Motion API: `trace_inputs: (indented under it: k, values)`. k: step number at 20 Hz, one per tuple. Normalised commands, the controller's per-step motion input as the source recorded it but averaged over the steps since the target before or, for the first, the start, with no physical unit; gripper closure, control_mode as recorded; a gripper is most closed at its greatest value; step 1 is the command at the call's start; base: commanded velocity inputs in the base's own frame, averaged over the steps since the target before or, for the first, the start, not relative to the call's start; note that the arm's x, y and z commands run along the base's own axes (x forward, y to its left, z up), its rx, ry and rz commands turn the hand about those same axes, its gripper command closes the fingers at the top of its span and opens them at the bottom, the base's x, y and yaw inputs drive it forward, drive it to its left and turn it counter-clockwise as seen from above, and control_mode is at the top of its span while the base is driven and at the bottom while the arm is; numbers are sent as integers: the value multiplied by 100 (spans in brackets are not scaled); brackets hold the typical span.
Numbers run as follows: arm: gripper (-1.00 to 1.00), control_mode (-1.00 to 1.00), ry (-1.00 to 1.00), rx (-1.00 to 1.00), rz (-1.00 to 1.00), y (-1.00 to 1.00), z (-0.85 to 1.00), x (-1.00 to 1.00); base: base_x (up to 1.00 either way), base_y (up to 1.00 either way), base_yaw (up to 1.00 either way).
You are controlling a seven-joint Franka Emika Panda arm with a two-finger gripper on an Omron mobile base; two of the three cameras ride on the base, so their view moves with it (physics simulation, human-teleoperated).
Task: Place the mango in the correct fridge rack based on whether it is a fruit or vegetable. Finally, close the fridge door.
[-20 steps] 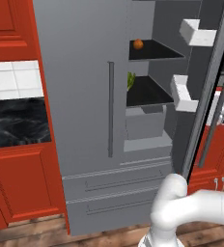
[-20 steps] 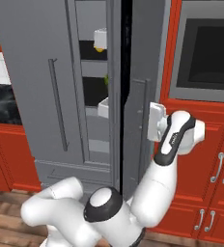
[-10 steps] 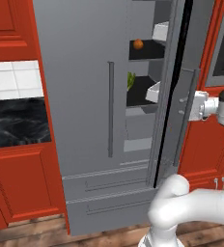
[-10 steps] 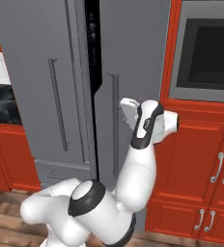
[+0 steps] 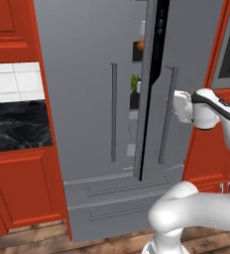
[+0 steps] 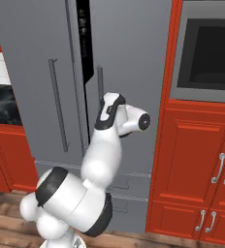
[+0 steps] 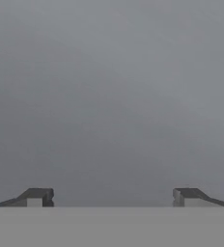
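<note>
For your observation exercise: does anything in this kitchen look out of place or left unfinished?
The fridge door stands slightly ajar, a dark gap beside it showing an orange on its rack. The open end effector faces the panel.

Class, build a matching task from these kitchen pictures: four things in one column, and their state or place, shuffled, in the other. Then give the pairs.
Things:
1. fridge door
2. orange
3. pincer
4. green vegetable

States or places:
A. open, holding nothing, facing the grey panel
B. on a shelf below the fruit
C. nearly shut, a narrow gap left
D. on an upper shelf, seen through the gap

Pairs: 1-C, 2-D, 3-A, 4-B
</note>
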Motion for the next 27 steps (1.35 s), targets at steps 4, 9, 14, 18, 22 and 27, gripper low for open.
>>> trace_inputs:
  k: [4,9,14,18,22,27]
  values:
    - [-100,-100,8,0,-44,20,14,41,0,0,0]
    - [-100,-100,12,0,-39,8,12,41,0,0,0]
    - [-100,-100,15,0,-38,15,1,47,0,0,0]
    - [-100,-100,18,0,-34,3,5,36,0,0,0]
    - [-100,-100,17,0,-20,-7,5,8,0,0,0]
    - [-100,-100,5,0,-9,-15,0,0,0,0,0]
